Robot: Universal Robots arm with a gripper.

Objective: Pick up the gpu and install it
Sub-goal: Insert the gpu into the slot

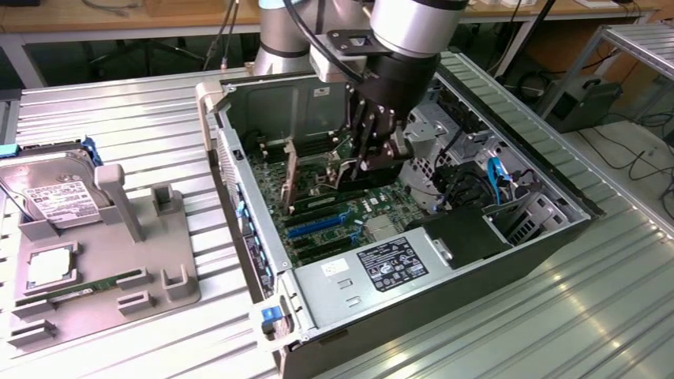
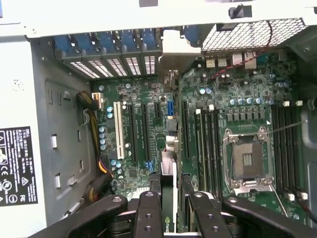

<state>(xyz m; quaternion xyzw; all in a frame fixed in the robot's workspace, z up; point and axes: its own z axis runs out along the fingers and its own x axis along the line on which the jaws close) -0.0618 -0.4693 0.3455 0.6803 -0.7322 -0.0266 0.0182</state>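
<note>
The open computer case (image 1: 249,207) lies on its side on the metal table. My gripper (image 1: 367,158) reaches down into it, over the motherboard (image 1: 364,207). It is shut on the gpu (image 1: 342,167), a thin dark card held on edge. In the wrist view the gpu (image 2: 169,161) runs edge-on from between my black fingers (image 2: 154,184) toward the rear of the case. Its pale silver bracket (image 2: 181,49) sits by the blue slot latches (image 2: 111,42). The card stands over the long expansion slots (image 2: 148,131); whether it touches a slot I cannot tell.
A grey fixture (image 1: 158,268) at the exterior view's left carries a silver hard drive (image 1: 53,197), a processor (image 1: 50,267) and a green memory stick (image 1: 90,286). The power supply (image 1: 380,264) fills the case's near end. The bare processor socket (image 2: 245,158) lies beside the card.
</note>
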